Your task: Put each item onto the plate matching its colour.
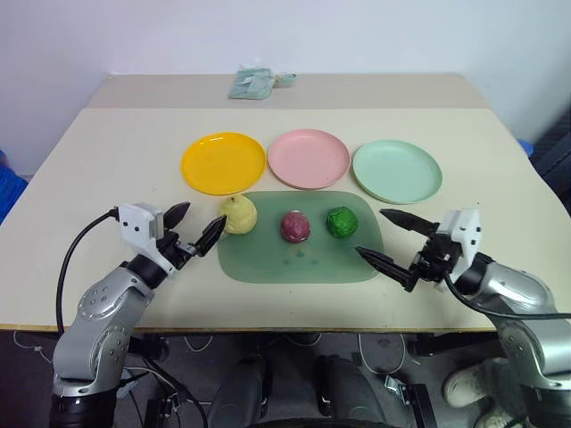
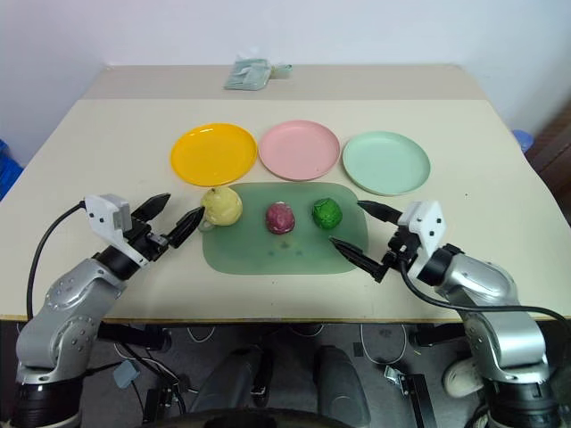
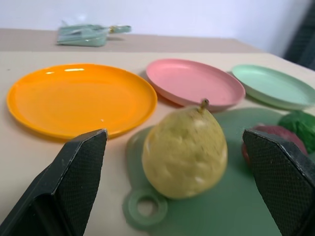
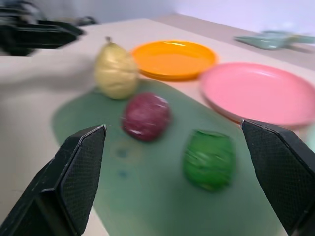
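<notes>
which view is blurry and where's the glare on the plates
Right wrist view: smeared throughout, the green item and maroon item soft-edged. Left wrist view: yellow item fairly crisp, far packet soft, small white glints on the yellow plate. Left eye view: even light, faint sheen on the yellow plate and pink plate, soft shadows.

Three fruits on tray, three plates behind
</notes>
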You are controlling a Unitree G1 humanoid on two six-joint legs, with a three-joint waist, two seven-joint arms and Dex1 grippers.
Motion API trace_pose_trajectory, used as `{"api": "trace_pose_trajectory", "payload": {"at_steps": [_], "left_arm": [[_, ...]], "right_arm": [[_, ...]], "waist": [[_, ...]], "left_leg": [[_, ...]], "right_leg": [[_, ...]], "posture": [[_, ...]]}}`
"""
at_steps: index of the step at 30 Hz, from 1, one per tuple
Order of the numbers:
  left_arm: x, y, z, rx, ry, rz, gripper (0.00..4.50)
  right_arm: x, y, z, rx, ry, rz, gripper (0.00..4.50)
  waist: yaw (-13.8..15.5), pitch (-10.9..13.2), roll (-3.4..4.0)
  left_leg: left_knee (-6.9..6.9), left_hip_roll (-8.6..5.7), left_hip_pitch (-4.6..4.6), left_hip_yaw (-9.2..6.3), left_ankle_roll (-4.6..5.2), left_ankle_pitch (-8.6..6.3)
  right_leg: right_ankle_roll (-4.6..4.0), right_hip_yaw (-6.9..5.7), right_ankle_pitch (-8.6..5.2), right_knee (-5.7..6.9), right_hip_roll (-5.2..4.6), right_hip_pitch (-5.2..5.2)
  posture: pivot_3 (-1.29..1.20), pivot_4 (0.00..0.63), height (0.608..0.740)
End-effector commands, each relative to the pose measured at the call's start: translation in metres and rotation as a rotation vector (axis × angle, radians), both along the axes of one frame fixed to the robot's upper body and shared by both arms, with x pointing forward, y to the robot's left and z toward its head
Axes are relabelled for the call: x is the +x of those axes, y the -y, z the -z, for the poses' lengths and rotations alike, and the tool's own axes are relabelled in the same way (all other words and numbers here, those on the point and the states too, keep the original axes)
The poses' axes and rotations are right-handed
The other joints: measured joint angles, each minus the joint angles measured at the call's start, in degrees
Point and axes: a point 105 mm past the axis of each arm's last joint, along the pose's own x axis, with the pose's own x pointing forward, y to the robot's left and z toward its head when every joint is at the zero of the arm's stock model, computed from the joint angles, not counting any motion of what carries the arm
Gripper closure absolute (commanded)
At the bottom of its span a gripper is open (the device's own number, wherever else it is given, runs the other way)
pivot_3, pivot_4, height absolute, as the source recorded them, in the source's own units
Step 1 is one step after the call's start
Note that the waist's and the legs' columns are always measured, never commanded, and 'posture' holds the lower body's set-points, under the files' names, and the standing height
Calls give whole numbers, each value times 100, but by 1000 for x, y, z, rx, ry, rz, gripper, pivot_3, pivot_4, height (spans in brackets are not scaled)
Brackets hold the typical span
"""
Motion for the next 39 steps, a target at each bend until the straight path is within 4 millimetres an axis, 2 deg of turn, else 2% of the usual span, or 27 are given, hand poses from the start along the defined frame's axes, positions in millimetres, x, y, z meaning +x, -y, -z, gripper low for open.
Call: {"api": "trace_pose_trajectory", "payload": {"at_steps": [1,10,17,24,27,29,35,37,39], "left_arm": [[9,2,3,20,-23,-17,0],[26,16,4,41,-55,27,0],[36,25,3,56,-77,61,0],[42,33,2,50,-96,90,0],[44,34,2,60,-102,88,847],[45,35,1,79,-100,85,1812],[46,36,-4,74,-78,67,1812],[49,33,-12,58,-51,41,1812],[62,20,-27,35,6,-68,1812]], "right_arm": [[1,-6,-4,1,35,-61,36],[4,-17,-4,-8,63,-118,36],[7,-14,-7,-17,92,-105,36],[3,-11,-5,-15,101,-88,36],[3,-11,-5,-14,105,-79,0],[4,-10,-5,-14,108,-71,0],[7,-9,-5,-14,113,-61,0],[8,-9,-5,-14,116,-56,0],[9,-10,-5,-14,120,-52,0]], "waist": [[-1,0,0],[1,0,0],[-6,0,0],[0,0,0],[-6,0,0],[-7,0,0],[-5,0,0],[0,0,0],[10,1,-1]], "left_leg": [[0,-1,0,0,0,0],[-2,-1,0,0,-1,0],[-4,-2,0,-1,-1,0],[-3,-2,-1,-1,-2,0],[-3,-2,0,0,-2,0],[-3,-2,0,-1,-2,0],[-3,-2,0,-1,-2,0],[-2,-2,0,0,-2,0],[-1,-3,0,-1,-2,0]], "right_leg": [[1,0,1,1,0,0],[18,1,10,6,0,-5],[20,1,12,9,0,-7],[21,2,13,12,0,-9],[21,2,13,13,0,-8],[21,2,13,15,0,-9],[22,2,13,17,0,-10],[22,2,13,17,0,-10],[22,2,13,17,0,-10]], "posture": [[0,150,740],[0,150,740],[0,150,740],[0,150,740],[0,150,740],[0,150,740],[0,150,740],[0,150,740],[0,150,740]]}}
